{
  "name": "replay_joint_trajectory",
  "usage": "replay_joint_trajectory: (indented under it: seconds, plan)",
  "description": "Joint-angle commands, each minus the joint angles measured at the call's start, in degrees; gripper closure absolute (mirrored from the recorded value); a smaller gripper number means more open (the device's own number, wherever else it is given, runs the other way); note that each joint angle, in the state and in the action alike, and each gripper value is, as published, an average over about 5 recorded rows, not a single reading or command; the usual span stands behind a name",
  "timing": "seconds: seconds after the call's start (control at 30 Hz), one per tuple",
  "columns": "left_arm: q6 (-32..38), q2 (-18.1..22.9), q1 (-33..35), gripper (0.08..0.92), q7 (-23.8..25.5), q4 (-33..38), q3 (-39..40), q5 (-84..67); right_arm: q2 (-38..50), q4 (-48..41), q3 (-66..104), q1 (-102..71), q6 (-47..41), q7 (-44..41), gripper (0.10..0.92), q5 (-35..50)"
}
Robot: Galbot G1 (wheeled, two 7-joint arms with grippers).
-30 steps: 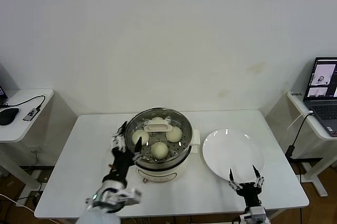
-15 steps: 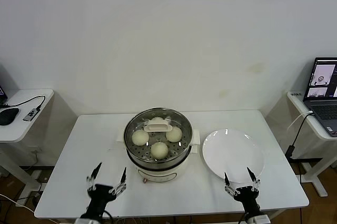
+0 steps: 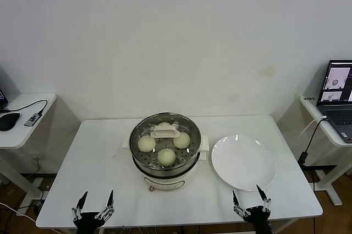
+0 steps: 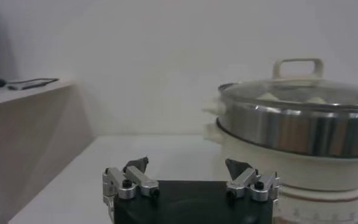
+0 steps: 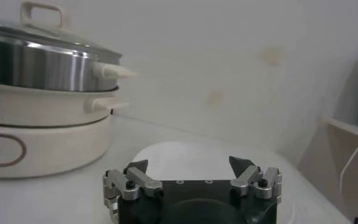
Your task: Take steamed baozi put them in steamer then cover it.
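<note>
The steel steamer stands mid-table on its cream base. The glass cover with its cream bar handle sits on it. Three baozi show through the glass; a fourth is mostly hidden behind the handle. My left gripper is open and empty at the table's front left edge, well clear of the steamer. My right gripper is open and empty at the front right edge, just in front of the plate. In the right wrist view the steamer is off to one side.
An empty flat white plate lies right of the steamer, also in the right wrist view. A side table with a laptop stands at the right. Another side table with a mouse and cable stands at the left.
My left gripper drew back from the steamer's left side to the table's front left edge. My right gripper moved slightly nearer the front edge. The covered steamer did not move.
</note>
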State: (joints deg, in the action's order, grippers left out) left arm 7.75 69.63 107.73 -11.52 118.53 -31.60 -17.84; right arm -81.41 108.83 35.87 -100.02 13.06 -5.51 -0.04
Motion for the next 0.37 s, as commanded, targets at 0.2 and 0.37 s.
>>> replay_joint_trajectory:
  seconds: [0.2,0.37]
  plan:
    - [1.1,-0.4,1.9,0.177,0.7,-1.9,-2.6,-2.2,0.5,4.3,-1.0,-3.1,-4.7,0.5,0.203,2.5]
    - [0.9,-0.5,2.3,0.177,1.2,-1.8,-2.7,-2.1,0.4,4.1,-1.2,-3.2,-4.4,0.9,0.203,2.3]
